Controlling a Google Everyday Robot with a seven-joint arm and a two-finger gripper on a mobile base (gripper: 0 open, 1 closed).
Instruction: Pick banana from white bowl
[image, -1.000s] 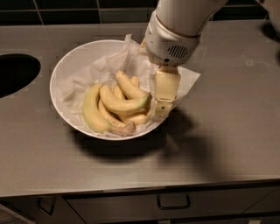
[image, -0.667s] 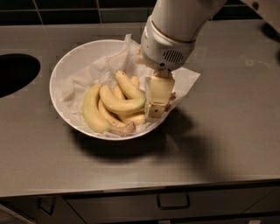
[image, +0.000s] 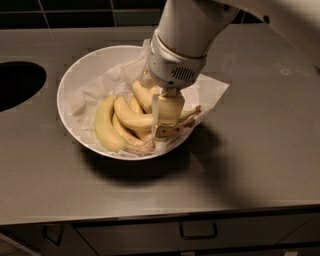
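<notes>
The white bowl (image: 69, 82) stands on the grey counter, lined with crumpled white paper (image: 210, 92). Several bananas lie in its right half. A slim, curved pale-yellow banana (image: 131, 118) lies across the pile, and its stem end runs under my gripper (image: 165, 119). Other slim bananas (image: 141, 95) lie behind and below it. A thicker greenish-yellow banana (image: 106, 131) lies at the left of the pile. My gripper hangs down from the white wrist (image: 176, 67) into the bowl's right side, over the bananas' stem ends, and hovers just above the pile.
A dark round opening (image: 15, 82) sits in the counter at the left. The counter's front edge runs below the bowl, with a drawer handle (image: 198, 235) under it. A dark tiled wall stands behind.
My gripper has moved left and down, from over the bowl's right rim into the bowl and to above the bananas' stem ends. The bananas and the bowl have not visibly moved.
</notes>
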